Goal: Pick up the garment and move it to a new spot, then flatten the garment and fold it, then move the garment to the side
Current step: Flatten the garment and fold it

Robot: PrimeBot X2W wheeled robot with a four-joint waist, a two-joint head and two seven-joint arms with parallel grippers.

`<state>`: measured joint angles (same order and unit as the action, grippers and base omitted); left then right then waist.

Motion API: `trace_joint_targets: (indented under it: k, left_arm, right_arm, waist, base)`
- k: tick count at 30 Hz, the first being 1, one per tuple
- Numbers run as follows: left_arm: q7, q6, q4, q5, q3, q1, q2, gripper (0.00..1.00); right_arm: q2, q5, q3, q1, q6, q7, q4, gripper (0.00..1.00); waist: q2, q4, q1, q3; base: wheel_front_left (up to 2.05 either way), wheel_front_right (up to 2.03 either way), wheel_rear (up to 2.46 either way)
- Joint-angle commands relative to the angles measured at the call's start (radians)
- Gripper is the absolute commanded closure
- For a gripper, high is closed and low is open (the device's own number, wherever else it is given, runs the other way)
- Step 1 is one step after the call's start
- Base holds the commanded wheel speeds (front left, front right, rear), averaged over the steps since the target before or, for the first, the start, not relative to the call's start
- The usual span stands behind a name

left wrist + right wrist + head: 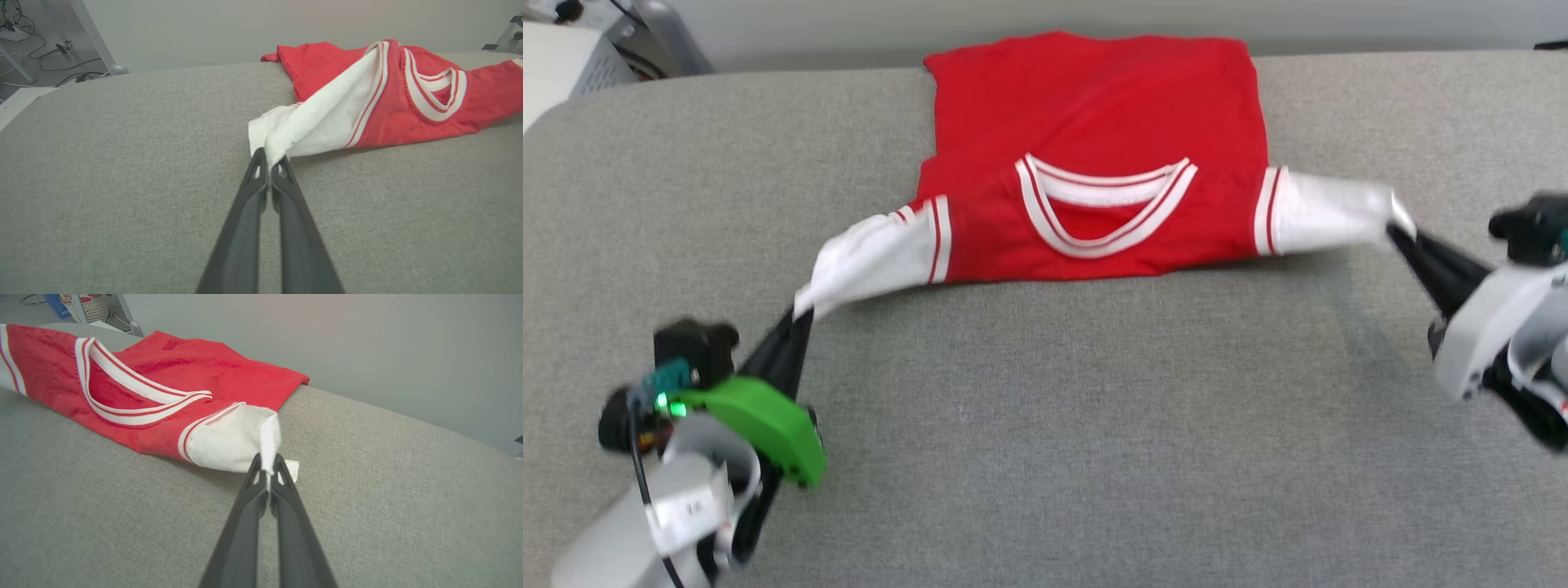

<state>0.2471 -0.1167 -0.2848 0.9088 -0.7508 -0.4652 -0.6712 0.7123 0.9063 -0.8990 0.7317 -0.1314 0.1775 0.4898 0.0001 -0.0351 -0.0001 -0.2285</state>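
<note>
The garment (1094,139), a red T-shirt with white sleeves and a red-and-white striped collar, lies across the far middle of the grey surface, collar toward me. My left gripper (799,314) is shut on the tip of its left white sleeve, pulling it out toward the lower left; the pinch shows in the left wrist view (269,161). My right gripper (1395,230) is shut on the end of the right white sleeve, stretched out to the right, as the right wrist view (267,463) shows. The garment (408,106) (163,388) has its far hem at the surface's back edge.
The grey fabric-covered surface (1045,425) spreads wide in front of the shirt. Pale equipment (572,49) stands past the back left corner. Cables and a white frame leg (94,36) lie on the floor beyond the surface's edge. A white basket (92,308) stands farther off.
</note>
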Motion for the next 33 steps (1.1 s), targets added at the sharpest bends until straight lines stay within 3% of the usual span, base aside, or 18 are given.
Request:
trace_joint_targets:
  k: [1, 14, 25, 27, 28, 29, 33]
  left_arm:
    - [0.008, -0.020, 0.020, 0.012, 0.001, 0.050, -0.013, 1.00]
    - [0.014, -0.099, 0.043, 0.076, 0.037, 0.371, -0.021, 1.00]
    - [0.015, -0.115, 0.084, 0.036, 0.110, 0.515, 0.026, 1.00]
    - [0.015, -0.114, 0.094, 0.020, 0.117, 0.512, 0.033, 1.00]
    - [0.015, -0.113, 0.099, 0.013, 0.118, 0.509, 0.034, 1.00]
    - [0.015, -0.113, 0.106, 0.001, 0.121, 0.505, 0.035, 1.00]
    - [0.015, -0.116, 0.139, -0.039, 0.130, 0.485, 0.044, 1.00]
  right_arm:
    - [0.007, 0.008, 0.003, -0.046, 0.001, 0.001, -0.007, 1.00]
    - [0.011, 0.003, 0.104, -0.433, 0.001, 0.019, 0.017, 1.00]
    - [0.009, 0.007, 0.234, -0.654, 0.001, -0.021, -0.037, 0.99]
    - [0.003, -0.003, 0.266, -0.659, 0.001, -0.036, -0.045, 0.22]
    - [-0.001, -0.008, 0.282, -0.658, 0.001, -0.042, -0.051, 0.07]
    - [-0.003, -0.014, 0.303, -0.654, 0.001, -0.049, -0.061, 0.00]
    - [0.010, -0.055, 0.391, -0.629, 0.001, -0.067, -0.119, 0.00]
  waist:
    - [-0.0001, -0.001, 0.0001, 0.044]
    - [-0.0001, -0.010, 0.0001, 0.127]
    - [-0.0001, 0.003, 0.0001, 0.131]
    - [-0.0001, 0.006, 0.0001, 0.127]
    - [-0.0001, 0.007, 0.0001, 0.126]
    - [-0.0001, 0.010, 0.0001, 0.124]
    - [-0.0001, 0.022, 0.0001, 0.109]
  base:
    - [0.00, 0.00, 0.00]
    - [0.00, 0.00, 0.00]
    - [0.00, 0.00, 0.00]
    - [0.00, 0.00, 0.00]
    - [0.00, 0.00, 0.00]
    - [0.00, 0.00, 0.00]
    - [0.00, 0.00, 0.00]
